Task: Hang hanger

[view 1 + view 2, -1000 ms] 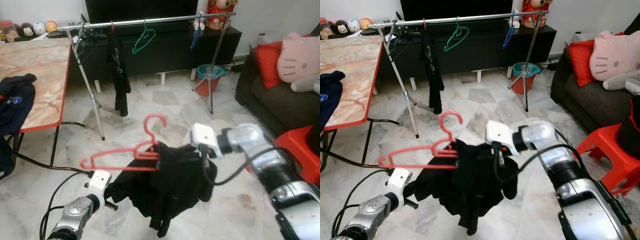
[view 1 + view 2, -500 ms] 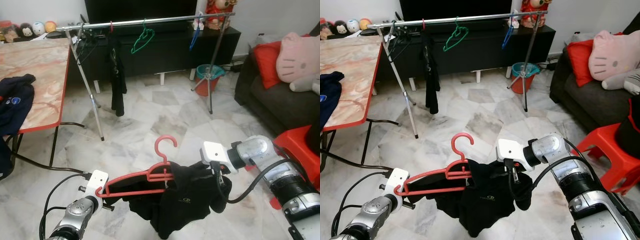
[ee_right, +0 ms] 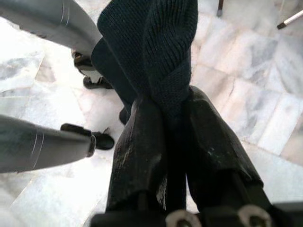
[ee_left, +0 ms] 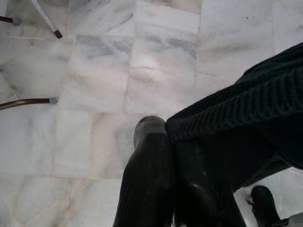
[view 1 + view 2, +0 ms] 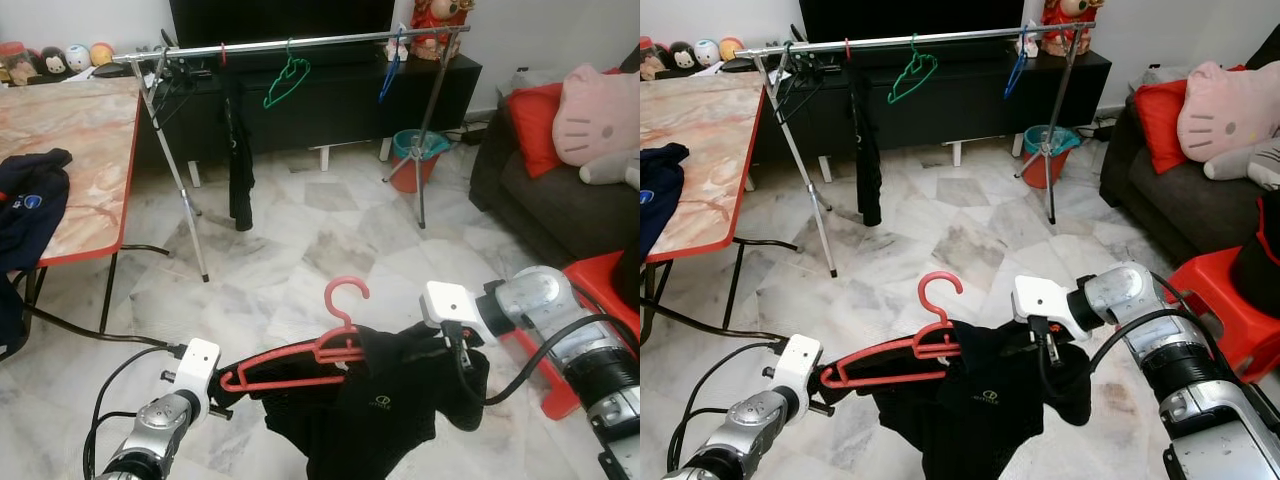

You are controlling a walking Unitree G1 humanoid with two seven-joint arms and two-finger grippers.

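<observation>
**Carrying stage: garment on hanger, rail not yet reached**

Left and right grippers (image 3: 165,124) pinching black knitted garment (image 5: 385,405) draped on red plastic hanger; both low, well apart from silver clothes rail (image 5: 300,42); next: approach, raise hook over rail.

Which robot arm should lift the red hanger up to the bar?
Probably the left: the left gripper is by the red hanger, though both grippers pinch the black garment.
</observation>
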